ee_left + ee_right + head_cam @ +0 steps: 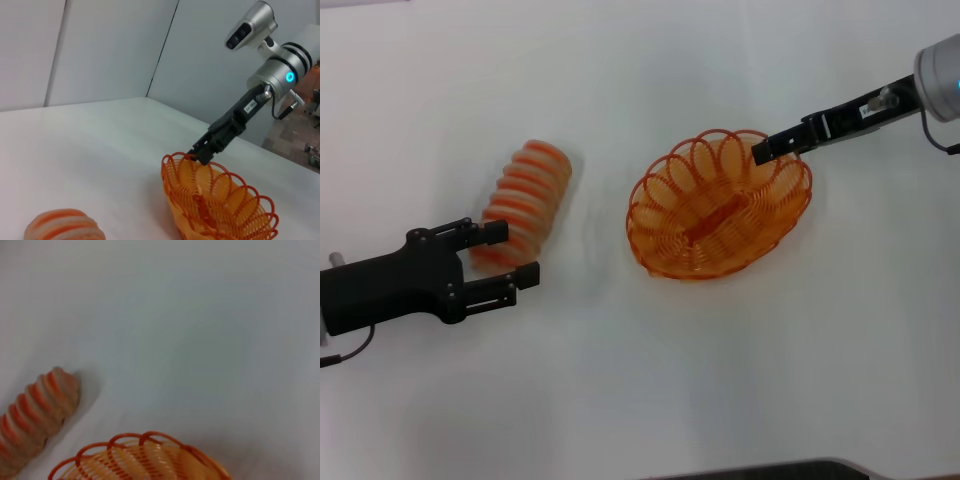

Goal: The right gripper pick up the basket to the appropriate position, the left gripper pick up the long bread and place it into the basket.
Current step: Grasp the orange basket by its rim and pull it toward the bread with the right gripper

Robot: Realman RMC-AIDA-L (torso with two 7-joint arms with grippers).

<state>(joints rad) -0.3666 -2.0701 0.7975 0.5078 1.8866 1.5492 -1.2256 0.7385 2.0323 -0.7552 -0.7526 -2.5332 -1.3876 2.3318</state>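
The long bread point(525, 195) lies on the white table at the left; it also shows in the left wrist view point(62, 227) and the right wrist view point(35, 412). My left gripper point(518, 252) is open, with its fingers on either side of the bread's near end. The orange wire basket point(720, 205) stands to the right of the bread; it also shows in the left wrist view point(220, 200) and the right wrist view point(140, 457). My right gripper point(765, 150) is shut on the basket's far right rim, and it shows in the left wrist view point(200, 152) too.
The white table point(640, 380) stretches around both things. A dark edge point(790, 470) shows at the table's front. Grey wall panels point(100, 45) stand behind the table in the left wrist view.
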